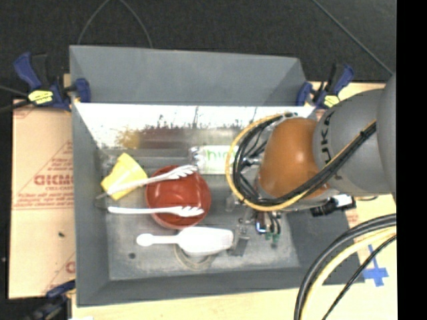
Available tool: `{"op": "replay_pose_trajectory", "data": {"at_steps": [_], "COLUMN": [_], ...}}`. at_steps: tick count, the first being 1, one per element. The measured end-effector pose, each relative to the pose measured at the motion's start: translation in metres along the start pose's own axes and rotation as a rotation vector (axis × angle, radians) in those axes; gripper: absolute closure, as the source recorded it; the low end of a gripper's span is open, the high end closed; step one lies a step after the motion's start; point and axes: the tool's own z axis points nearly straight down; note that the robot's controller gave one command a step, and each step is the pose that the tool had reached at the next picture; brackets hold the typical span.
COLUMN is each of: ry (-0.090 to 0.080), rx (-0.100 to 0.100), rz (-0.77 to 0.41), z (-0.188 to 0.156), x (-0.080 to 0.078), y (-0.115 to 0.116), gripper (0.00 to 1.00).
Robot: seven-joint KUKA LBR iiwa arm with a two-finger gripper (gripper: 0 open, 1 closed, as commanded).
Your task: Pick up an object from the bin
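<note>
Right, gripper (241,237): low at your bin's front right.
Grip state: you cannot tell, spread or pressed together.
White scoop (200,241): flat on the front floor, just beside the gripper.
Scoop axis: left to right; handle points left, wide end toward the gripper.
Neighbours: red bowl (179,195) behind it, two white forks (153,182) across that, yellow wedge (123,172) at left.
Surface: grey metal bin (90,245), stained back wall.
Room: dark floor beyond, cables.

Grey arm (360,145), orange wrist cover (290,159), looped black and yellow cables (235,173).
</note>
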Motion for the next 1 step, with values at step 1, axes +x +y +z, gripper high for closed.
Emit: {"op": "replay_pose_trajectory", "data": {"at_steps": [1], "ry": [0.012], "rx": [0.001], "rz": [0.025], "z": [0.0117], "x": [0.0238], "y": [0.0491], "gripper": [0.0]}}
